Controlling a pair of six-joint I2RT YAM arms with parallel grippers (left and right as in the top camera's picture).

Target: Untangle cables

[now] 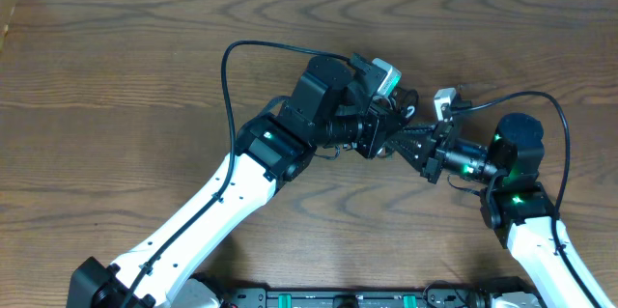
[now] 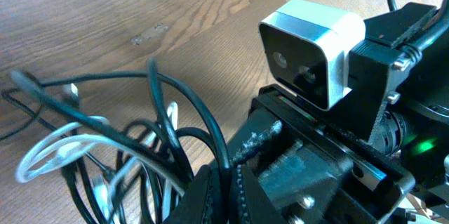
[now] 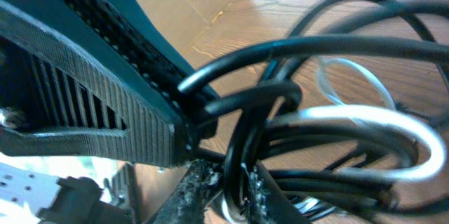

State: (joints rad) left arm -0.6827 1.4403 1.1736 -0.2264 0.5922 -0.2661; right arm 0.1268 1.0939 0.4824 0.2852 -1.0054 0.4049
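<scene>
Toward 3 o'clock high above the surface, the left pincer pinches the black cable, probably to anchor the tangle. The white cable is threaded through it. The right pincer comes in from 4 o'clock; I cannot tell its grip.

Brown bench, black cord, white cord
The bench is brown wood crossed by darker, wavy grain. The black cord has a glossy sheen, and the white cord gleams pale against it. The left arm and right arm have white shells and black joints, each with small green lights. A camera has a silver-white casing and a dark grey face.
</scene>
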